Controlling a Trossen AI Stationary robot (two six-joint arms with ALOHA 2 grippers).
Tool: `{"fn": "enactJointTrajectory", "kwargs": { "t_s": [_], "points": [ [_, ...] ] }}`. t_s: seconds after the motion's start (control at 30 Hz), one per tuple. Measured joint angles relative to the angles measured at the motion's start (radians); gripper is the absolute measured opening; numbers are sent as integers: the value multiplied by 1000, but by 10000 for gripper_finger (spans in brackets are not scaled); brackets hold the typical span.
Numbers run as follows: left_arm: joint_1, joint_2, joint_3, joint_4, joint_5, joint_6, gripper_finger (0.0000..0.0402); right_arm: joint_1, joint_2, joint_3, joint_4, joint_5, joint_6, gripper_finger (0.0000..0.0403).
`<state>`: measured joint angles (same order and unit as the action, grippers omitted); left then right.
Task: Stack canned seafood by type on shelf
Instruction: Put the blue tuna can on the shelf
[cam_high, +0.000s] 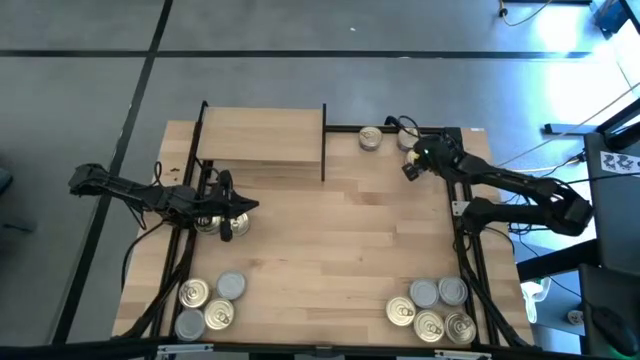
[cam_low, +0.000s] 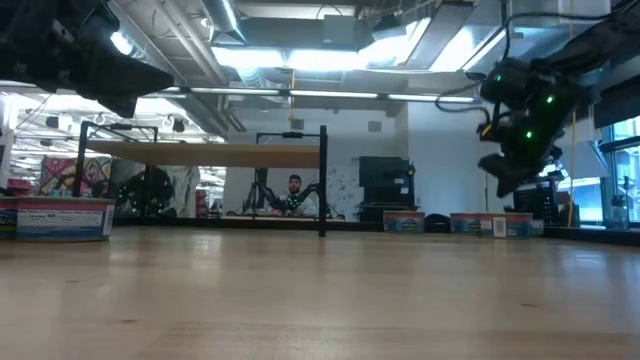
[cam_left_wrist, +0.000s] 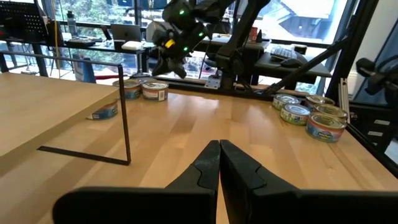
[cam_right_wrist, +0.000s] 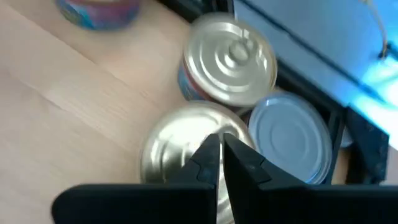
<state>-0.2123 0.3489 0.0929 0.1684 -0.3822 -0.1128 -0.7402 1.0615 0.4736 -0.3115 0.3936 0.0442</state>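
Shelf bare, between both arms, no tins on it yet. Tins in near-corner clusters well in front of both grippers.

Right gripper clenched, empty, directly over gold-top tin; second gold tin and silver tin touch it. You descend like this: fingers hit lid, shove the packed neighbours. Open first.

Left gripper clenched, empty, shelf post just beside. Watch your swing.

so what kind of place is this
Probably a robotics lab or workshop: exposed ceiling ducts, a desk with a laptop beyond the table, and other equipment behind.
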Motion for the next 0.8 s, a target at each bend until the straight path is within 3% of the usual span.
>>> {"fn": "enactJointTrajectory", "kwargs": {
  "t_s": [0.47,0.8],
  "points": [
    [0,0,0,0,0,10,8,-20,109,4,-54,-41,8,21],
    [0,0,-2,-5,0,15,8,-20,110,5,-48,-194,10,21]
  ]
}}
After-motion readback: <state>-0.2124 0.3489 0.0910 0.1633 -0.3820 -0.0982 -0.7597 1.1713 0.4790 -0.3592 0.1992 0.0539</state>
